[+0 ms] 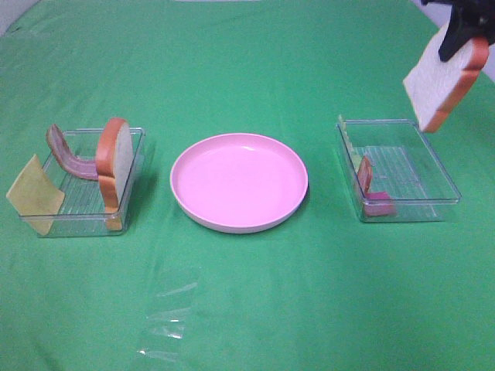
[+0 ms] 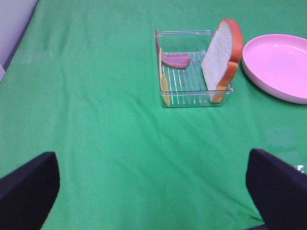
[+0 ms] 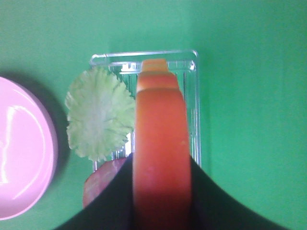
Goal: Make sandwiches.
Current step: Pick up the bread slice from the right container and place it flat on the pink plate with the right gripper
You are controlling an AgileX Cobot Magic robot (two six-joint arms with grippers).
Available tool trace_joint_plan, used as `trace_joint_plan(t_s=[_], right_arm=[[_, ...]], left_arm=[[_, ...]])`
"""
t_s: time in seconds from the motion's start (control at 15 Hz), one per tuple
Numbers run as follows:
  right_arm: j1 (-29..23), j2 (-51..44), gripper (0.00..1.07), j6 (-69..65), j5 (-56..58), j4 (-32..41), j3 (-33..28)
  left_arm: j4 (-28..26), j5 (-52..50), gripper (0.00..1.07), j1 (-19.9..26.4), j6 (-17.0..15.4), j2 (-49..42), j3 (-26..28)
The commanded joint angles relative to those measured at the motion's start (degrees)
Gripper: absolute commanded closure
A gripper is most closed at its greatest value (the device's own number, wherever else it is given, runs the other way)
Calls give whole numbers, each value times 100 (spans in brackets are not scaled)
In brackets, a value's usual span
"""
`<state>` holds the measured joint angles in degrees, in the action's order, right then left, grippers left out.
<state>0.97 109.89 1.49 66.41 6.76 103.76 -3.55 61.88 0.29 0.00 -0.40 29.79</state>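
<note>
1. Toward the front edge of the green counter (image 1: 348, 309), left of its middle, lies a crinkled patch of clear film (image 1: 166, 321).
2. The left hand (image 2: 151, 163) shows only in its own wrist view. Its two dark fingers (image 2: 29, 189) stand wide apart with green cloth showing between them, and the left tray (image 2: 192, 101) lies well ahead of them.
3. Halfway back, near the left edge, the left tray holds three pieces.
   - A yellow cheese square (image 1: 35, 195) leans at its near left corner and sticks out over the rim.
   - A curved bacon strip (image 1: 68, 158) rises at the far left side.
   - An upright bread slice (image 1: 116, 158), white with an orange-brown crust, stands on edge along the wall that faces the plate.
4. The pink plate (image 1: 238, 182) sits at the middle of the counter, between the two trays and touching neither.
5. Halfway back, toward the right edge, the right tray (image 1: 421, 202) holds two pieces.
   - A pale green lettuce leaf (image 3: 100, 114) is propped against the wall that faces the plate.
   - A second bacon strip (image 1: 365, 176) sits near its front left corner.
6. Toward the far right corner, the right hand (image 1: 460, 39) is clamped on the crust of a lifted bread slice (image 1: 437, 85). The slice hangs tilted in the air above the right tray, clear of it.
</note>
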Motion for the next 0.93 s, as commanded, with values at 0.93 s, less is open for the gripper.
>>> trace_joint_plan(t_s=[0.93], right_arm=[[-2979, 286, 105, 80, -1031, 647, 103]], left_arm=[[-46, -23, 9, 6, 0, 0, -11]])
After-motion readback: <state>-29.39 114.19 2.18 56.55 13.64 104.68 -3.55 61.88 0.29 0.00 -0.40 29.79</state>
